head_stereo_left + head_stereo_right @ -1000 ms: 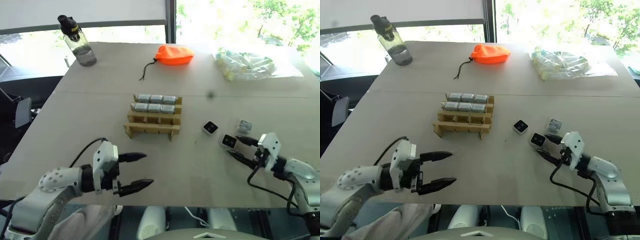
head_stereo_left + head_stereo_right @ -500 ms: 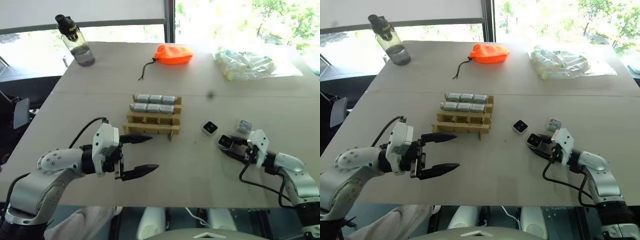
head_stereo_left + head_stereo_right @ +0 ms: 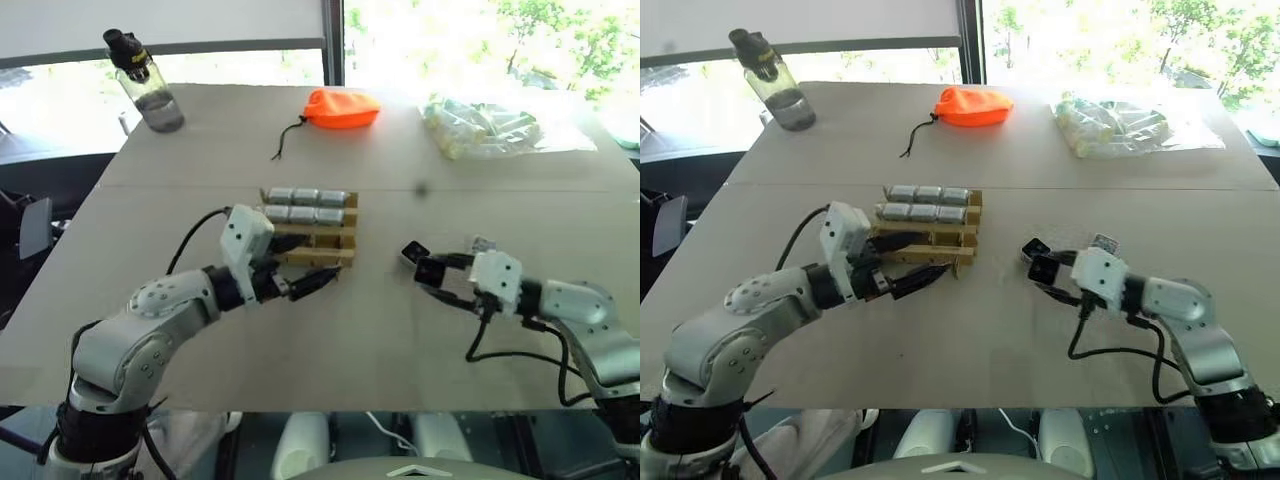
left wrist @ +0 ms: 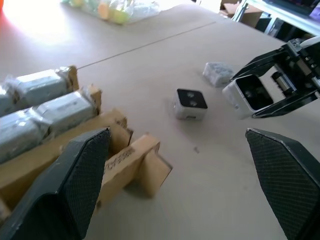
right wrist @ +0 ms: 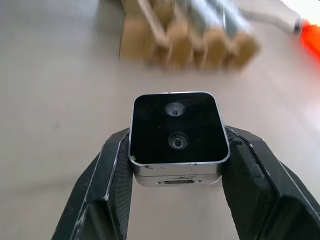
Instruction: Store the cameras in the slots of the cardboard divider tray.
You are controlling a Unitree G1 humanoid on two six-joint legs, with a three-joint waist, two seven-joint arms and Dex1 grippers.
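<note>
On the table [image 3: 150,220], the left end effector [image 3: 305,262] has its fingers spread wide with nothing between them, reaching in at the near edge of the cardboard divider tray [image 3: 320,252] and hiding part of it. Six wrapped cameras [image 3: 307,205] fill the tray's two far rows. Right of the tray, one camera [image 4: 190,103] rests lens up. The right end effector [image 5: 176,150] is clamped on a black-faced camera [image 5: 175,129], lifted off the table. Another wrapped camera [image 4: 216,73] lies just behind, partly hidden.

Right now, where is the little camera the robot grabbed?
The camera is pinched in the right gripper, lifted just above the table on the robot's right, beside another camera lying flat and right of the cardboard tray.
</note>
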